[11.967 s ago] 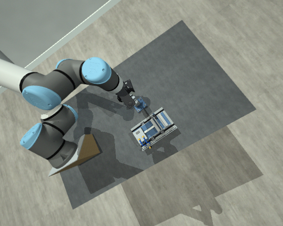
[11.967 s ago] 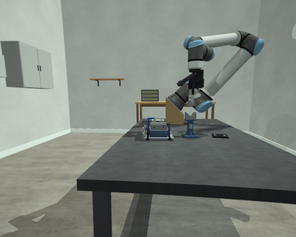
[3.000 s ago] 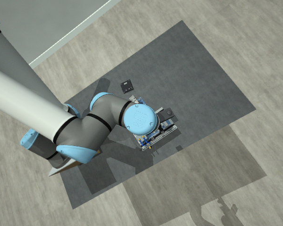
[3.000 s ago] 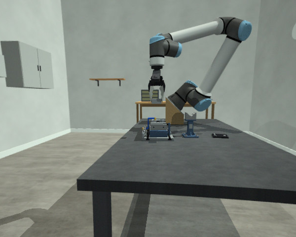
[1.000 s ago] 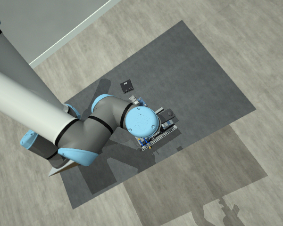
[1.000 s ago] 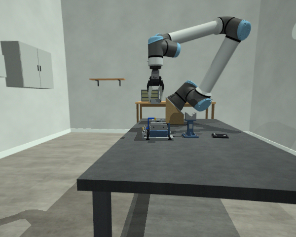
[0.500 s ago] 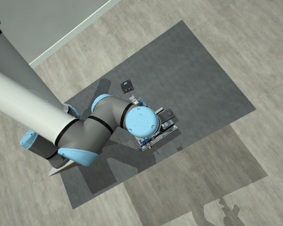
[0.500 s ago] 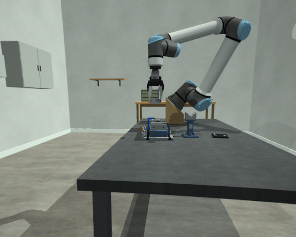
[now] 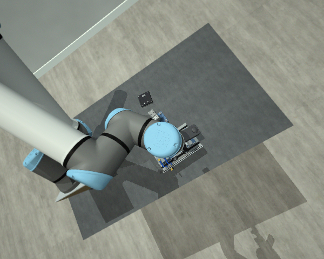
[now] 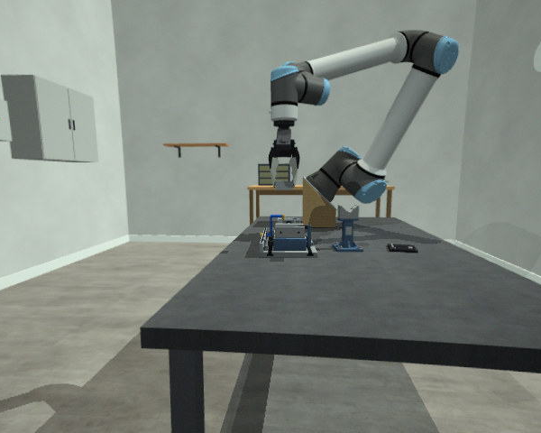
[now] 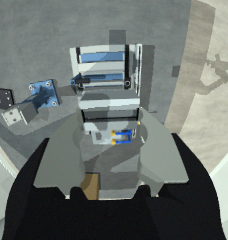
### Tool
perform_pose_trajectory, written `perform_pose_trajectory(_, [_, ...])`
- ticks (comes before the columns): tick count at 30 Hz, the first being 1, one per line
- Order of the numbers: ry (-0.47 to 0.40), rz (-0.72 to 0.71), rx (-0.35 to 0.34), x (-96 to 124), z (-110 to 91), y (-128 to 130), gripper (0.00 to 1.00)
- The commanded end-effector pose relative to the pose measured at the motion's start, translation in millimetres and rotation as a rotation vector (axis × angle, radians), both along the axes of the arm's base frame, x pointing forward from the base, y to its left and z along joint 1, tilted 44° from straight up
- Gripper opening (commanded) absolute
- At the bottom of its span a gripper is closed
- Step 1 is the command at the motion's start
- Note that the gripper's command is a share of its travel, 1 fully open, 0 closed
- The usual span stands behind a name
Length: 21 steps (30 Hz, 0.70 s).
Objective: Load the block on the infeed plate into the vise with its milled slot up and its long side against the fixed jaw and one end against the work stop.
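A: ok so what's the pincer (image 10: 284, 182) (image 11: 110, 108) up to? Is it open?

B: Nope, it's clamped on the part (image 10: 285, 185) (image 11: 109, 101). That's the light grey block sitting crosswise between the two fingertips. Exterior view has it up in the air, well above the desk (image 9: 226, 83) (image 10: 354, 289) (image 11: 24, 60).

A: So it's not in the vise (image 9: 184, 157) (image 10: 289, 231) (image 11: 101, 67) yet?

B: Right, the vise is down on the desk below it, with the part hanging over that general area. Can't tell exactly how they line up, or which way the slot faces. From the top, the arm's blue wrist cap (image 9: 162, 139) hides the pincer and covers some of the vise too.

A: And the other bits?

B: The V-block (image 9: 152, 113) (image 10: 347, 212) (image 11: 18, 115) is up on its blue stand (image 9: 162, 116) (image 10: 347, 231) (image 11: 45, 92), near the vise but apart from it. Past that, the black infeed plate (image 9: 145, 99) (image 10: 402, 248) (image 11: 4, 99) lies flat on the desk. Oh, and there are blue hoses (image 9: 166, 162) (image 10: 270, 225) (image 11: 121, 133) at one end of the vise.
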<state>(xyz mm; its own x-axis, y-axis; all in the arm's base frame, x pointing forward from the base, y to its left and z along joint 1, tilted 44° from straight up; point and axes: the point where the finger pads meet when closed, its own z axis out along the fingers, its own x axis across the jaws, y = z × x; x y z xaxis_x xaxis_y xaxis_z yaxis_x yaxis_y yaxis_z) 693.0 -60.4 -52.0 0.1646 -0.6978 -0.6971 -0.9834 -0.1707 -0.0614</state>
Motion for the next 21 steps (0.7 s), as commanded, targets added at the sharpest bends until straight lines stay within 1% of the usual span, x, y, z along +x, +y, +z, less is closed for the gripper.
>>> perform_pose_trajectory(1, [-0.001,-0.001,-0.001,0.5,-1.0,0.5,0.0])
perform_pose_trajectory(10, [-0.001,-0.001,-0.001,0.1,-5.0,4.4,0.0])
perform_pose_trajectory(21, [-0.001,-0.001,-0.001,-0.9,-15.8,14.8,0.0])
